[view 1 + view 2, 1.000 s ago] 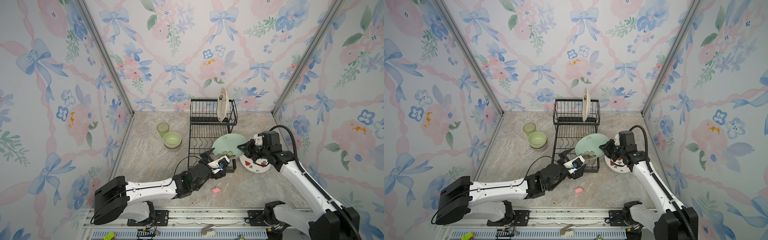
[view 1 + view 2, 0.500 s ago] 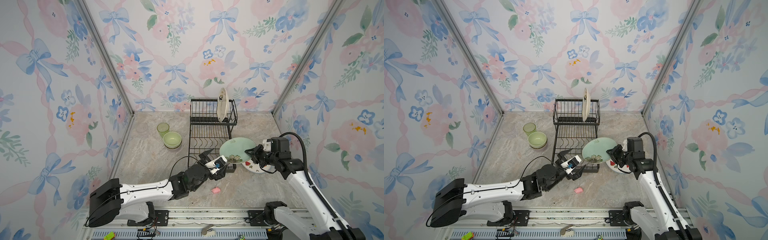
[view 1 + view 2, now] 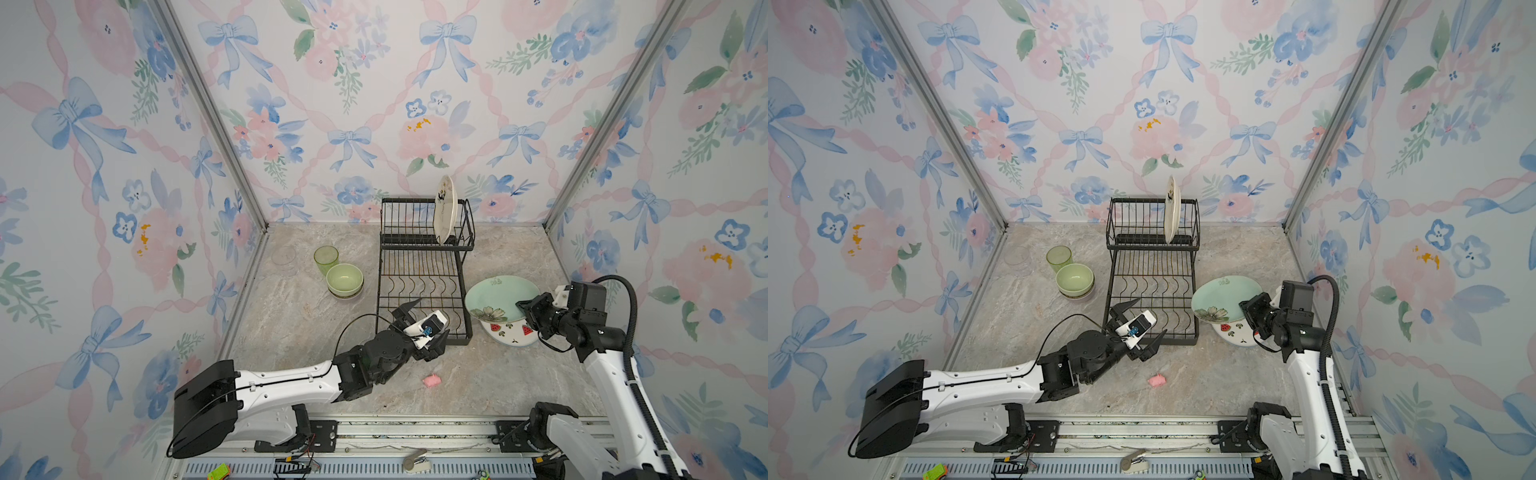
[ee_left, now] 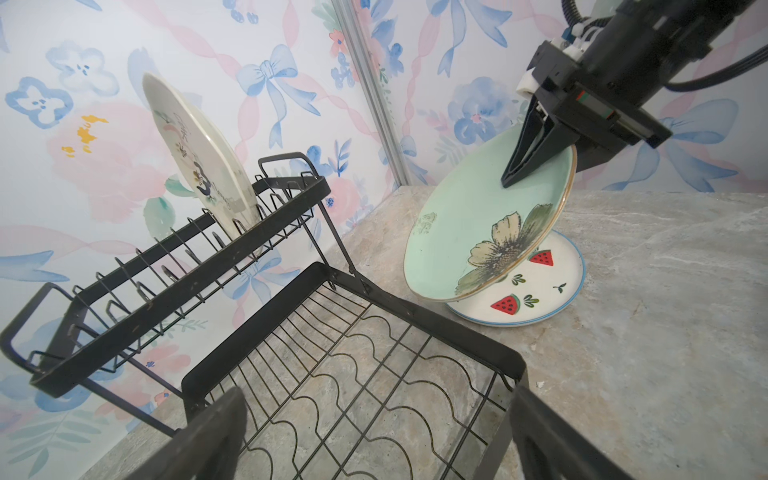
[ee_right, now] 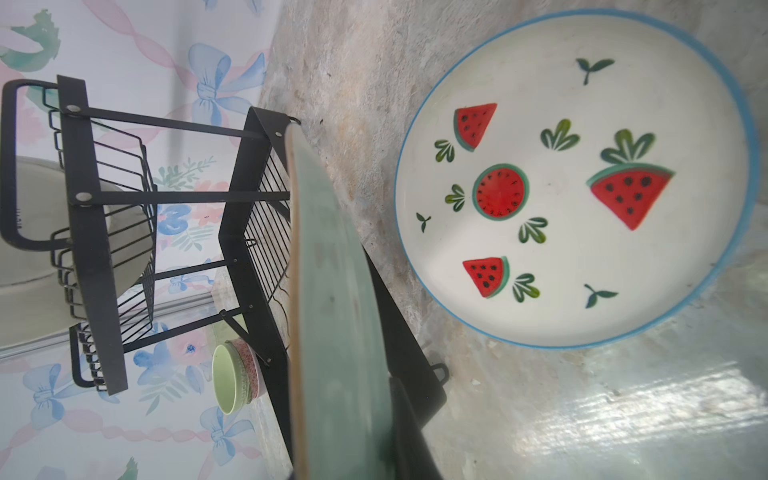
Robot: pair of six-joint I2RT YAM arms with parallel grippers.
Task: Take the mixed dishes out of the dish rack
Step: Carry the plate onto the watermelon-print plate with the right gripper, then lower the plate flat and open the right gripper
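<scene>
Right gripper (image 3: 521, 305) clamps pale green plate (image 3: 494, 297) by rim. I hold it tilted above watermelon plate (image 3: 509, 332), flat on table beside dish rack (image 4: 415, 313), likely for stacking. Left gripper (image 3: 430, 326) gapes empty at rack front. Cream plate (image 3: 444, 210) stands upright in upper tier, not yet unloaded.

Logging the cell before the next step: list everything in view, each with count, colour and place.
dish rack: 1, black wire, two tiers, back centre of table
cream plate: 1, dark drawings, upright in upper tier
pale green plate: 1, flower print, tilted over watermelon plate
watermelon plate: 1, white, blue rim, flat on table right of rack
bowls: at least 2, stacked left of rack, pale green bowl on pink-patterned bowl
green tumbler: 1, behind bowls
clear glass: 1, left of tumbler
pink lump: 1, table front
left tool: open, at rack's front end
right tool: shut on pale green plate's rim
</scene>
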